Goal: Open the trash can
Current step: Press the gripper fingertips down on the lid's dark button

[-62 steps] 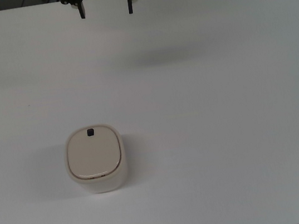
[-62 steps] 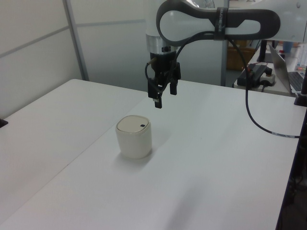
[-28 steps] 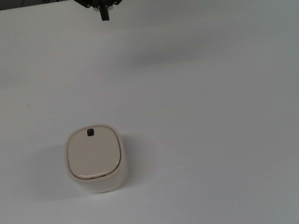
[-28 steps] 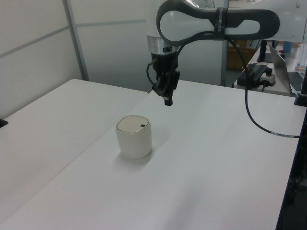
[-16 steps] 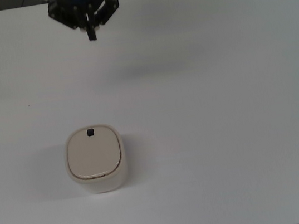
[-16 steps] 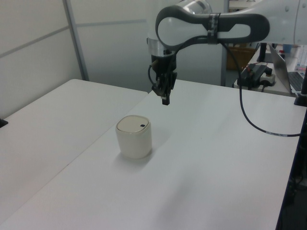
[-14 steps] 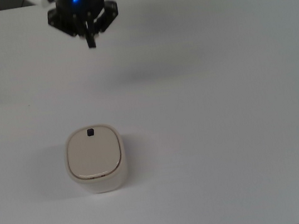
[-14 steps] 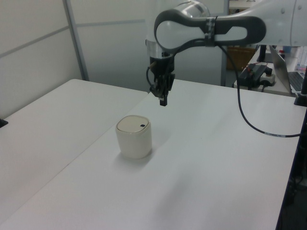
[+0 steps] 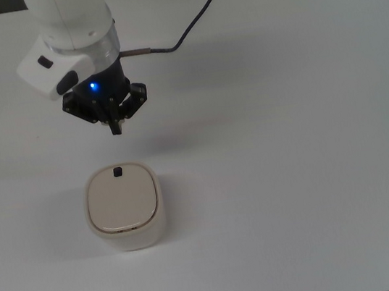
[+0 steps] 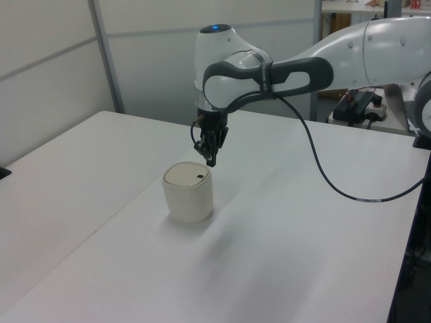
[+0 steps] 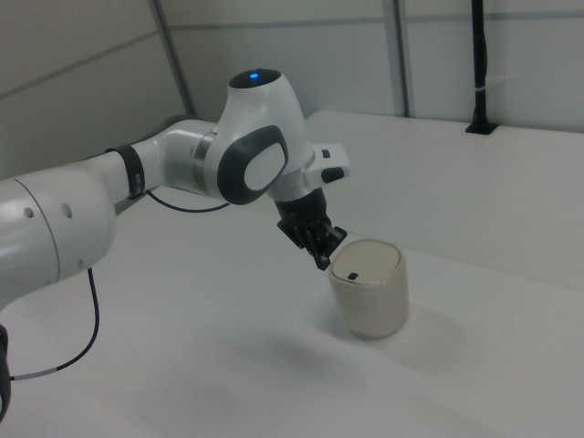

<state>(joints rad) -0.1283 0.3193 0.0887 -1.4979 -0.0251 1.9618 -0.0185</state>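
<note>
one white arm (image 10: 350,47), reaching over the white table (image 9: 294,174), bent at the wrist so the gripper (image 9: 115,128) points straight down. fingers pressed together into a single dark tip, nothing between them. blue light lit on the black wrist ring in the top view, another on the top of the joint housing in the left and right views. black cable (image 10: 323,175) looping from the forearm down toward the table and off to the left view's right.

trash can (image 9: 125,207) standing upright on the table, cream body, beige lid (image 9: 122,198) flat and closed. small dark button (image 9: 117,172) at the lid's 12 o'clock edge in the top view. gripper tip at about 12 o'clock from the button in the top view, close but clear of the rim. in the left view, tip just above the can's far edge, apart from it. in the right view, tip at about 10 o'clock from the button, just beside the lid's edge, contact not discernible.
</note>
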